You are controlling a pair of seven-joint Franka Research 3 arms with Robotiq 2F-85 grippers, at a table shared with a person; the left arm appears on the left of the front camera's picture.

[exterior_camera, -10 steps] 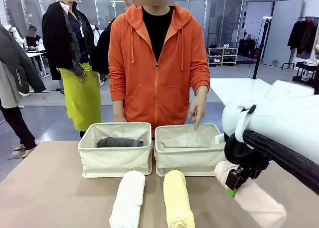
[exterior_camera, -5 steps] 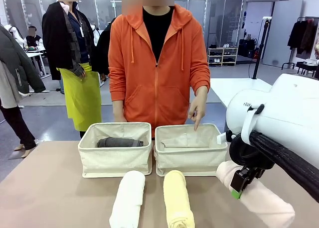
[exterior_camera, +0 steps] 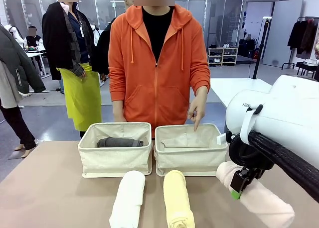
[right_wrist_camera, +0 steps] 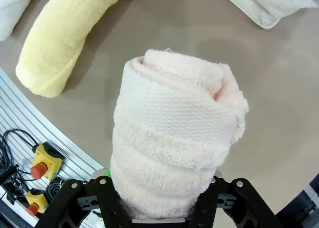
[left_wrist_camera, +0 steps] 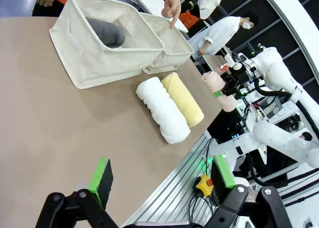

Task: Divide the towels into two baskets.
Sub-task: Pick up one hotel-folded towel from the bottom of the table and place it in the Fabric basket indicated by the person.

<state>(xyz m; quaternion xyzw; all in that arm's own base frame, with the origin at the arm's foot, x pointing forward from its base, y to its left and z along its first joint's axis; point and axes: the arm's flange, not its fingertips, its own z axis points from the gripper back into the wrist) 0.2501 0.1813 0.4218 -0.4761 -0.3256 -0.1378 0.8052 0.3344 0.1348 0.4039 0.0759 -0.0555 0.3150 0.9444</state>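
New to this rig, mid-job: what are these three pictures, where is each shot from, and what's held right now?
Two robot arms share a table with a person. The front view looks across it from between the arms; the other two come from cameras on each wrist. The right gripper grips the pink towel; the left gripper hangs open, empty. The grey towel is in the left basket; the person's hand points into the right basket. The white towel and yellow towel lie in front of them.
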